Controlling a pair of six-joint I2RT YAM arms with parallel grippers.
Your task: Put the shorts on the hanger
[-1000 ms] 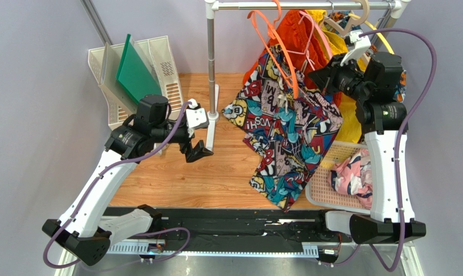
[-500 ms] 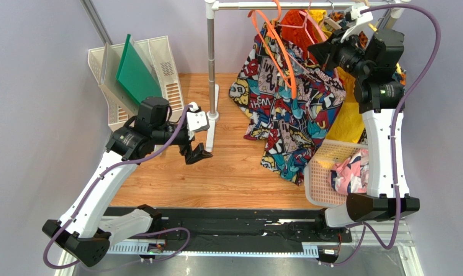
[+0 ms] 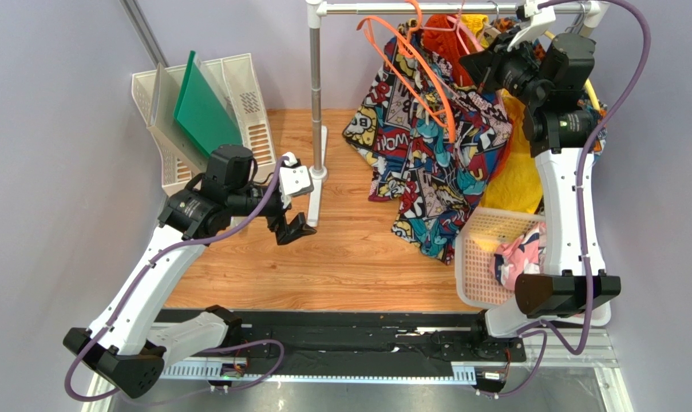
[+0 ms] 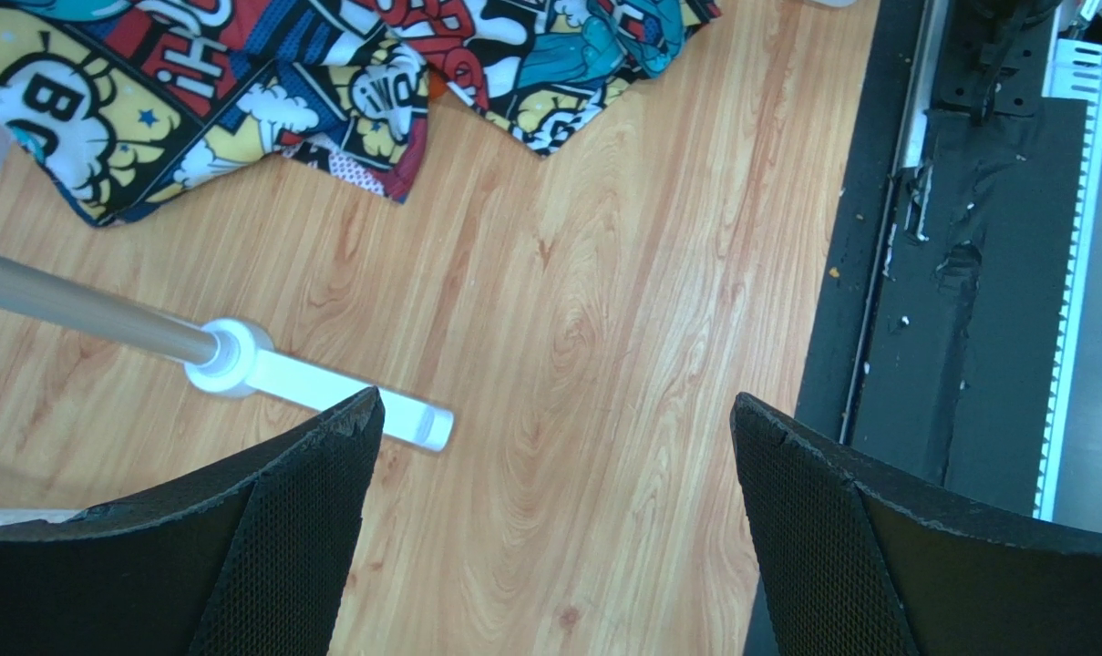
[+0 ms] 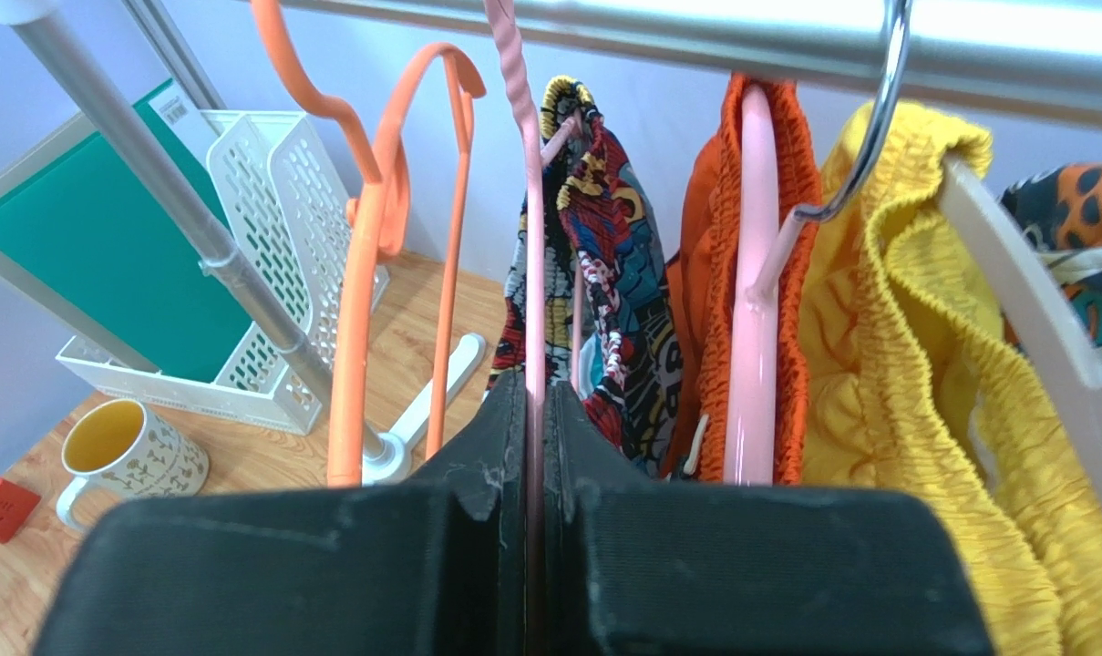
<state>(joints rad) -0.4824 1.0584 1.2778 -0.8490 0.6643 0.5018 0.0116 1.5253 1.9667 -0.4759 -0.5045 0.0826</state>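
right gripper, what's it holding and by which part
The right gripper is shut on the hanger, pinching its thin pink upright stem. The left gripper holds nothing.

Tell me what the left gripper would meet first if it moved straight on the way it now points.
Probably the bare light-brown wooden tabletop: the left gripper, fingers open, points down at it, between the white rack foot and the black rail. Depth is unclear.

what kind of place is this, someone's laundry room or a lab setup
Probably a lab setup staged as a laundry corner: a clothes rail with an orange hanger, comic-print shorts, and a basket of clothes, on a wooden table.
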